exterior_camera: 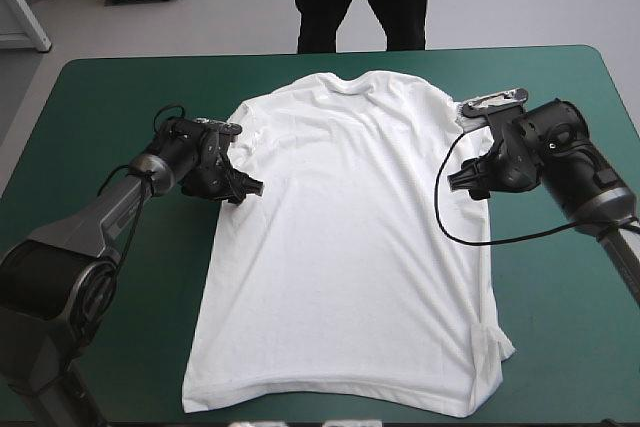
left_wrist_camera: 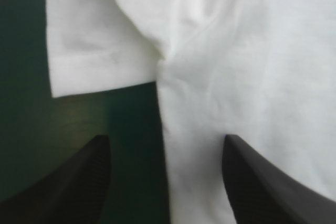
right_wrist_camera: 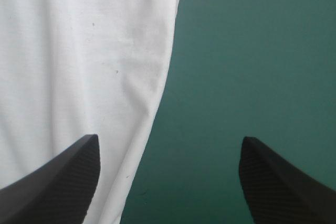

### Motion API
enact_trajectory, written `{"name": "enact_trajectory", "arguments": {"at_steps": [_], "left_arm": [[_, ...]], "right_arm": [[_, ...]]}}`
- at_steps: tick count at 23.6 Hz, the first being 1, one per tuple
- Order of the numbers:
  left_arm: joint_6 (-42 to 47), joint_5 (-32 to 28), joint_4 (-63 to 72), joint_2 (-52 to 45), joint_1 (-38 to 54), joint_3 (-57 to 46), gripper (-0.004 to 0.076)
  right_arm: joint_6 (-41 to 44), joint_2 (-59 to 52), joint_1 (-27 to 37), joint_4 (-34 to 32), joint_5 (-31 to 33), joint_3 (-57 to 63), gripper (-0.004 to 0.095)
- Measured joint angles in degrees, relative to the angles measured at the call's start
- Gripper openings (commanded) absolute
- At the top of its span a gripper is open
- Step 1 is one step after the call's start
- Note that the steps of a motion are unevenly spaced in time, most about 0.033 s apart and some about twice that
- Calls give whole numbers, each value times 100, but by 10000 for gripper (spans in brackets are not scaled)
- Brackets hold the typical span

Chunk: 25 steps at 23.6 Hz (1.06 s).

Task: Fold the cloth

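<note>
The T-shirt [exterior_camera: 350,247] is lying spread flat on your bench [exterior_camera: 110,87], its long axis running from far collar to near hem. Your left tool [exterior_camera: 255,187] and right tool [exterior_camera: 458,183] are both standing spread apart (empty), each straddling the T-shirt's side edge below a sleeve, the left much nearer.
</note>
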<state>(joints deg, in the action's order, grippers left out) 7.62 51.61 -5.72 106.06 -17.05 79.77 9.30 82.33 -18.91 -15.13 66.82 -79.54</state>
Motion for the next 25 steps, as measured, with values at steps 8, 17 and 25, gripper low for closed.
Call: {"name": "enact_trajectory", "arguments": {"at_steps": [8,17,25], "left_arm": [[-116,22,538,415,7,179,117],[-183,5,749,549,1,256,-9],[-214,5,749,549,1,256,-9]], "right_arm": [[50,527,381,354,-424,-28,698],[38,1723,701,629,-721,-267,698],[21,2624,725,722,-858,-999,698]]}}
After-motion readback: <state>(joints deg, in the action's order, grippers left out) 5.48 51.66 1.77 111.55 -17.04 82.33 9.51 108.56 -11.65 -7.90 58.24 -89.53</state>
